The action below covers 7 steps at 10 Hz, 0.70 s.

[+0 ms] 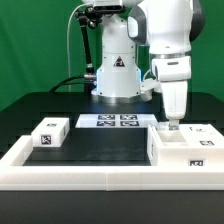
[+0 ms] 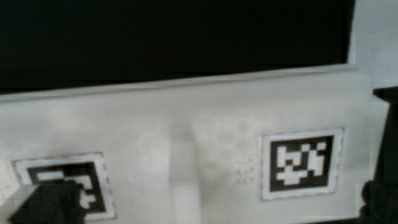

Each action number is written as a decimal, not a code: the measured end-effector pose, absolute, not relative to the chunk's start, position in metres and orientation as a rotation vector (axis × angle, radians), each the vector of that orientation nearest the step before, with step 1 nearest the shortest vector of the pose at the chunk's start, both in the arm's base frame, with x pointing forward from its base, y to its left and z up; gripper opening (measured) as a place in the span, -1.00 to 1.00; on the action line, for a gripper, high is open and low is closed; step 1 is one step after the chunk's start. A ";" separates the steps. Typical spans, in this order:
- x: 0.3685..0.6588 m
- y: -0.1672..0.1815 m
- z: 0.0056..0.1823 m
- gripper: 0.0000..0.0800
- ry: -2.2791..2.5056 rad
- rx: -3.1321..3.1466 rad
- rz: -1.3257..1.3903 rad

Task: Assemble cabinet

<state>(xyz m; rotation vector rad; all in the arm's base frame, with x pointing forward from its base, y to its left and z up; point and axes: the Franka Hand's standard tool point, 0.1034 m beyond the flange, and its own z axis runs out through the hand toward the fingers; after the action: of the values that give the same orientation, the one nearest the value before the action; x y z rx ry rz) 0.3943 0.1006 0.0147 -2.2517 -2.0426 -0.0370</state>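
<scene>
Your gripper (image 1: 172, 124) hangs directly above the cabinet (image 1: 182, 152), fingers (image 2: 43, 205) spread wide, seemingly poised for a grasp; next you must lower squarely over its wall and close.

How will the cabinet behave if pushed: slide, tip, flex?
Likely slides rather than tips: the cabinet looks low, wide and flat on the table. Probably rigid; its faces look straight and boxy in both views. Smooth white surfaces could be slippery for the gripper, and the white rim beside it may stop a push that way.
</scene>
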 end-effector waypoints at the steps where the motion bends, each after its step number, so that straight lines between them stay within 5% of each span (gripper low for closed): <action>1: 0.393 0.101 0.013 0.93 -2.039 -2.250 -0.032; 4: 0.391 0.101 0.011 -0.30 -2.035 -2.247 -0.026; 5: 0.391 0.101 0.010 -0.30 -2.035 -2.246 -0.025; 6: 0.390 0.101 0.010 -0.75 -2.034 -2.246 -0.024; 7: 0.393 0.101 0.011 -0.82 -2.038 -2.251 -0.041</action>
<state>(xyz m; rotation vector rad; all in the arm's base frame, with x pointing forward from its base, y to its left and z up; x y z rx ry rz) 0.3932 0.1013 0.0113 -2.2508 -2.0376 -0.0412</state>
